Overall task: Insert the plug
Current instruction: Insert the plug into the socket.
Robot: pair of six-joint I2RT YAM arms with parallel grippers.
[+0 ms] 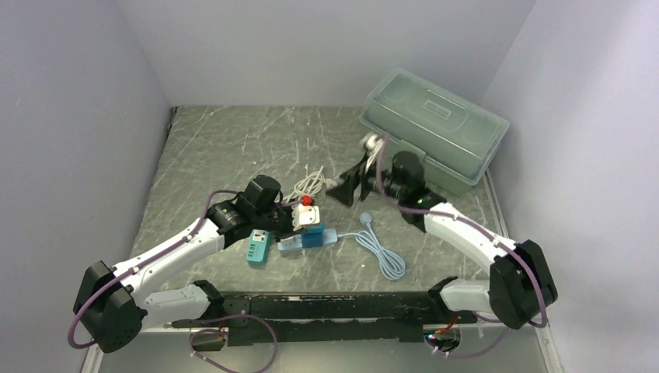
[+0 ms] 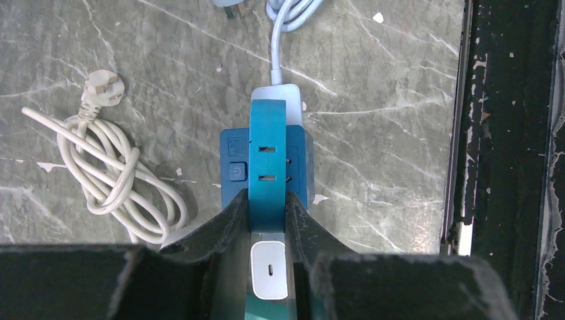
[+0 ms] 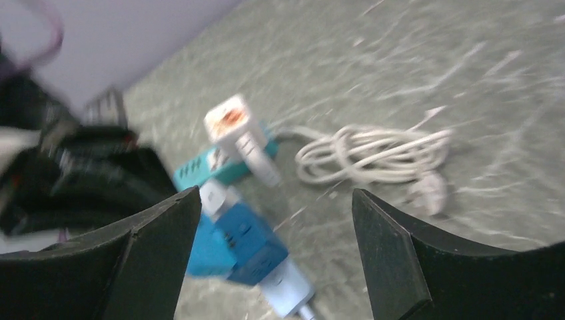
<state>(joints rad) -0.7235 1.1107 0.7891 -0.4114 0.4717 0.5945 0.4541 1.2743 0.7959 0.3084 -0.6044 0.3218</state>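
Note:
My left gripper (image 1: 294,225) (image 2: 266,200) is shut on a blue plug (image 2: 269,270) adapter whose two slots face the wrist camera. The plug is over a darker blue cube socket, and the fingertips (image 2: 233,213) flank the plug's sides. The darker blue cube socket (image 2: 233,167) (image 3: 260,243) sits on a light blue power strip. My right gripper (image 1: 351,186) (image 3: 274,197) is open and empty, raised above the table to the right of the strip; its view is blurred.
A white adapter with a red top (image 1: 308,203) (image 3: 236,130) stands by a teal strip (image 1: 258,250). A coiled white cable (image 1: 311,183) (image 2: 113,173) lies behind. A light blue cord (image 1: 381,252) trails right. A green lidded box (image 1: 435,128) is at the back right.

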